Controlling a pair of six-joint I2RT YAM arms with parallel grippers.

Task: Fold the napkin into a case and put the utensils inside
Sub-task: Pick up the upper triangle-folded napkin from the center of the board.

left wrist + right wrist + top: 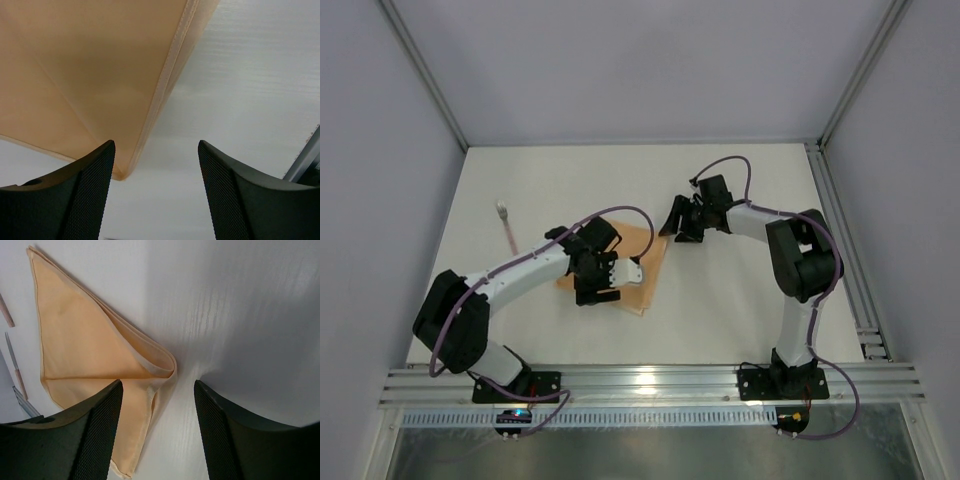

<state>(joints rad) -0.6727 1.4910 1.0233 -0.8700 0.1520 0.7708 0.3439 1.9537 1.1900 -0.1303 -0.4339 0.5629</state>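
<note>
Top external view, far left: the slim utensils with pale pink handles and small whitish heads (506, 228) lie on the white table (740, 300), well apart from everything else. Flat and thin as they are, they may slide or roll under the fingers instead of lifting if a gripper comes down off-centre.

Next comes the left gripper (610, 276), hovering over the near part of the soft peach-orange cloth napkin (645, 262). In its wrist view the jaws stand apart with nothing between them, and a hemmed corner of the cloth lies below the gap. A low sweep here could catch that hem and drag the layers askew.

The napkin lies mid-table, folded over on itself into a loose wedge, not yet a narrow case. Nothing pins the upper layer, so it could spring or slip open.

Right of it, the right gripper (682, 226) hovers just beside the cloth's far corner, jaws wide and empty. A pinch that takes only one layer would probably undo the fold.
</note>
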